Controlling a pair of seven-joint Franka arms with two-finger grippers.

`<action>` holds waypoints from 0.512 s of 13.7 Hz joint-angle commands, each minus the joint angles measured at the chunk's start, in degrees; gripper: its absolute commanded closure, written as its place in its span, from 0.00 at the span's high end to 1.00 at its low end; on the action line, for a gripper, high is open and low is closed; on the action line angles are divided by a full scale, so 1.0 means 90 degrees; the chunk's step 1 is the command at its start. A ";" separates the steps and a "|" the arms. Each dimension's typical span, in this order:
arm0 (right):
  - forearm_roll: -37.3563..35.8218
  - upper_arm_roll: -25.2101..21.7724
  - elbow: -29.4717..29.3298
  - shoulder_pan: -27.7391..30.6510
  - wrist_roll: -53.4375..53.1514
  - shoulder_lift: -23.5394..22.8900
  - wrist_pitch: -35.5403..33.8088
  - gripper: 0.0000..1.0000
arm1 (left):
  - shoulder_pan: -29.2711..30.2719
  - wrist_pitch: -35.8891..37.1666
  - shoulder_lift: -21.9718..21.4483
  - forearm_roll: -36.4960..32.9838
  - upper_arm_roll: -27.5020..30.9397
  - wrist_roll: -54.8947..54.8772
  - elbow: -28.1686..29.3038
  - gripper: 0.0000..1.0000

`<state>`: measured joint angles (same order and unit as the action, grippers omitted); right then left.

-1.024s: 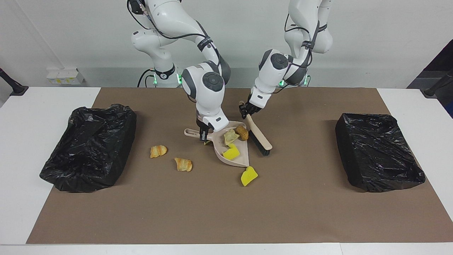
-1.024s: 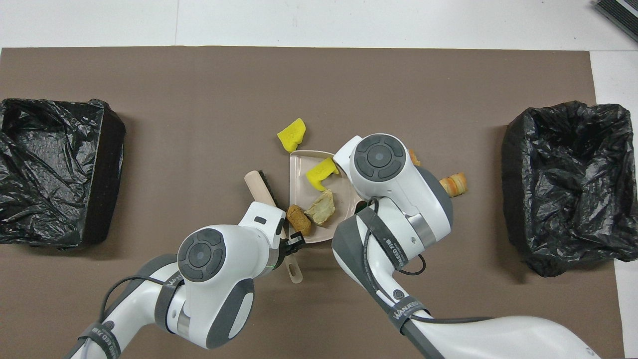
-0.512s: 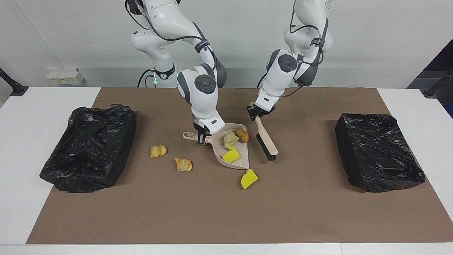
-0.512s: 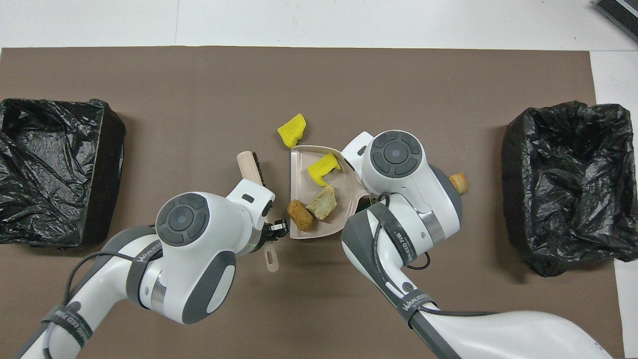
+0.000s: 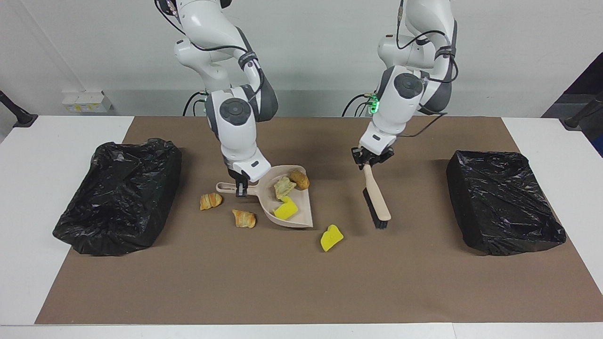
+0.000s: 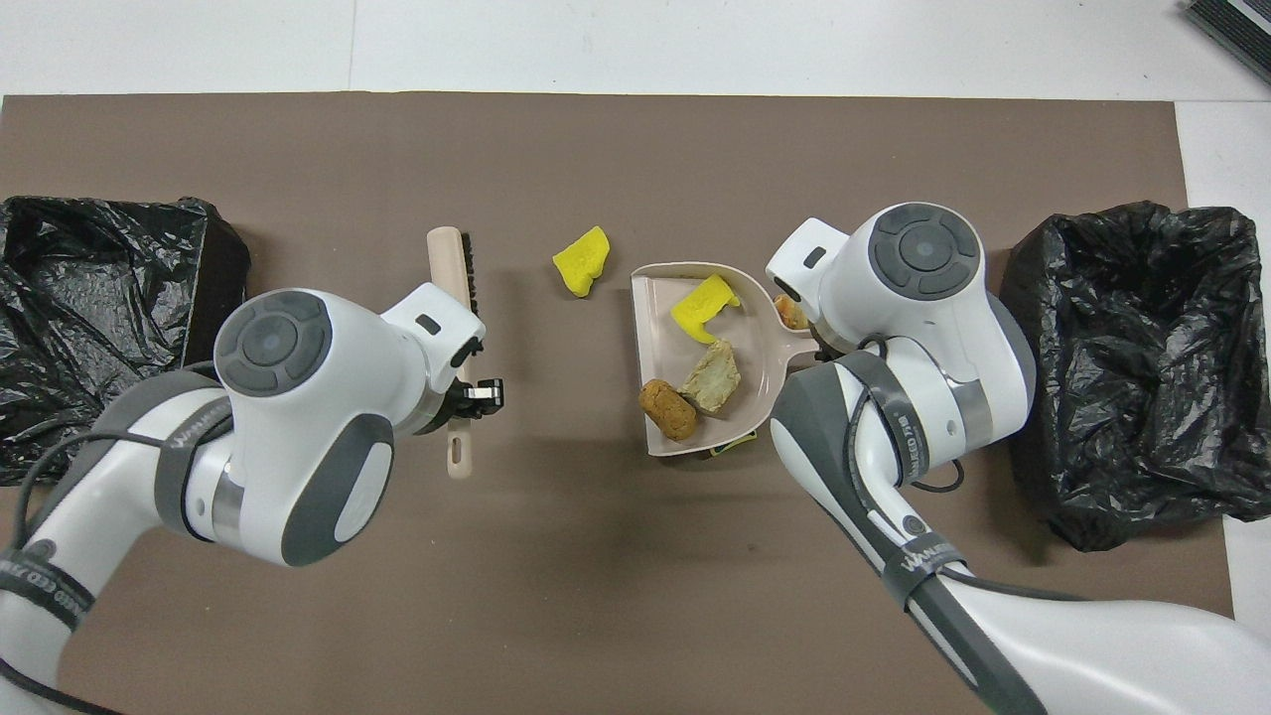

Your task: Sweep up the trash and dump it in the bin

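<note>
Trash (image 5: 285,210) is partly gathered: three scraps lie in the dustpan (image 5: 301,217), whose handle the right gripper (image 5: 241,187) has its jaws clamped on, the left gripper (image 5: 369,159) jaws clamp the brush (image 5: 377,203), and four scraps lie mid-counter, undumped.

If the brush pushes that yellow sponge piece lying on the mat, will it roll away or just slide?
The yellow sponge piece looks lumpy with flat sides, not round, so it would probably slide or flop over, not roll. It looks like foam, so it is likely light, and the brush may flick it along. Being soft, it should squash a little without breaking.
</note>
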<state>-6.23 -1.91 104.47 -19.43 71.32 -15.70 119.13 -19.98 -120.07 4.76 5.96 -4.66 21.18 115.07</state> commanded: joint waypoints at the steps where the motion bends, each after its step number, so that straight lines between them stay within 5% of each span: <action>1: -0.0157 0.0046 -0.0259 0.0098 0.0064 -0.0004 -0.0228 0.00 | 0.0178 0.0616 0.0759 -0.0242 -0.0058 -0.0603 -0.1251 0.00; 7: -0.0928 0.0046 -0.1577 -0.0125 -0.0277 -0.0969 -0.1117 0.00 | 0.0179 0.1105 0.1804 -0.1022 -0.0068 -0.1210 -0.2395 0.00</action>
<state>-12.42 -1.71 95.55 -19.71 70.26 -19.78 111.48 -18.64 -113.27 17.80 -0.81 -4.82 11.64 98.44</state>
